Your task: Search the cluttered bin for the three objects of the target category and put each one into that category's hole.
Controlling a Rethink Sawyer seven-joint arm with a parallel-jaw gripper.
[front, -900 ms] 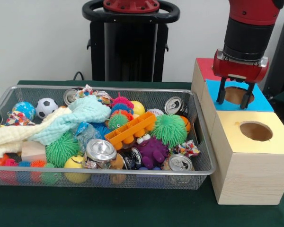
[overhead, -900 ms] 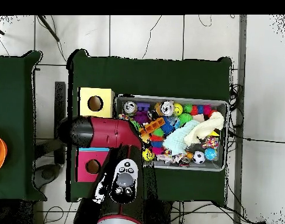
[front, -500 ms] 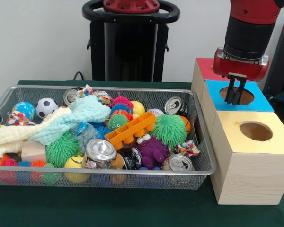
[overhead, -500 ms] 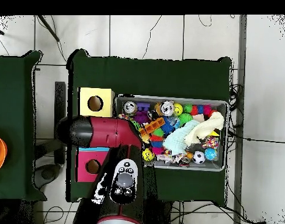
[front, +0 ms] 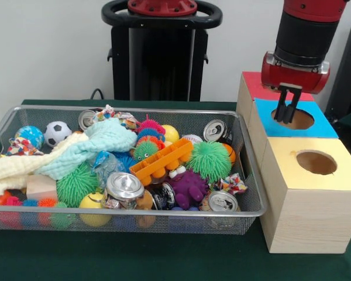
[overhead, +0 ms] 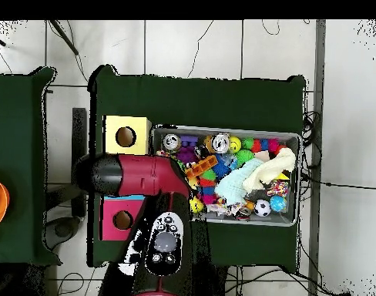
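Fingers are sitting pressed together, nothing between them that I'm seeing. Gripper is hanging over the blue box's hole, upper right of frame. Cans are lying in the wire bin: one at lower centre, another by the right wall. Overhead, the arm is probably hiding the gripper.

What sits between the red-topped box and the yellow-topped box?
The blue-topped box, with the shut gripper over its hole, seen in the front view; the arm hides it from overhead.
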